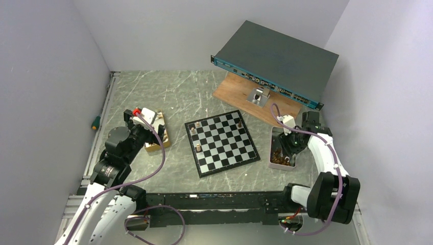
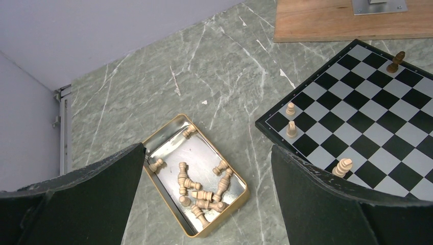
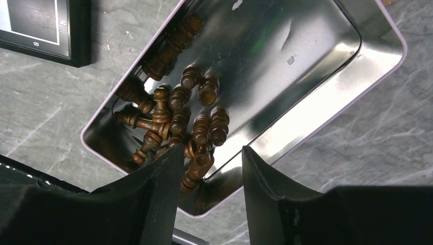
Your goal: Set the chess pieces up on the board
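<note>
2 spread: left end effector, gold tin; right end effector, dark wooden pieces.

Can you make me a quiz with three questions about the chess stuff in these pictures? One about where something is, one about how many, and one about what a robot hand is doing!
1. Where do most dark brown pieces lie?
A) in a blue bowl
B) in the silver tin right of the board
C) all standing on the board

2. How many light tan pieces stand on the board?
A) one
B) three
C) eight

3. The left gripper is:
A) open
B) shut on a pawn
C) shut on a spoon

Answers:
1 B: the right wrist view shows them heaped in that tin.
2 B: the left wrist view shows three.
3 A: its fingers stand wide apart, gripping nothing.
</note>
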{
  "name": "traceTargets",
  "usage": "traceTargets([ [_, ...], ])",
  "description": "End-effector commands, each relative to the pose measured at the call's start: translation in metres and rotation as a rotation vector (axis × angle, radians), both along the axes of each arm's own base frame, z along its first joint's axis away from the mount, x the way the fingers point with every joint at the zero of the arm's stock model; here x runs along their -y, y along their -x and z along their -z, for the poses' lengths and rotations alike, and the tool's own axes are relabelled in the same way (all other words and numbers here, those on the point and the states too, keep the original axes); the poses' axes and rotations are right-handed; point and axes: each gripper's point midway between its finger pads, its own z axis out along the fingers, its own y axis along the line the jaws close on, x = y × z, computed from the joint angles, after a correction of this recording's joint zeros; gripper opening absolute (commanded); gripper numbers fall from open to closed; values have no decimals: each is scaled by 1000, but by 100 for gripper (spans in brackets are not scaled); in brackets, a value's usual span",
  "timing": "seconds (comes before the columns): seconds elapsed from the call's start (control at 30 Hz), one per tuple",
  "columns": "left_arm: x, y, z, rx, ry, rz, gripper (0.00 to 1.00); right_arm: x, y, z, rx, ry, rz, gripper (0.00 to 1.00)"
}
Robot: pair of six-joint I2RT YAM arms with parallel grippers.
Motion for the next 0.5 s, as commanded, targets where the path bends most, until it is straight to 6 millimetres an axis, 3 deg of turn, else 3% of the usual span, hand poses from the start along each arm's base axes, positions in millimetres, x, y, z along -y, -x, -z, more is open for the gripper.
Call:
traceTargets([
  [0.0,3,1,-17,44,31,14,99,5,-10,4,29,19,11,46],
  [0.47,2,1,-18,44,30,11,99,7,-14,14,-1,17,11,32],
])
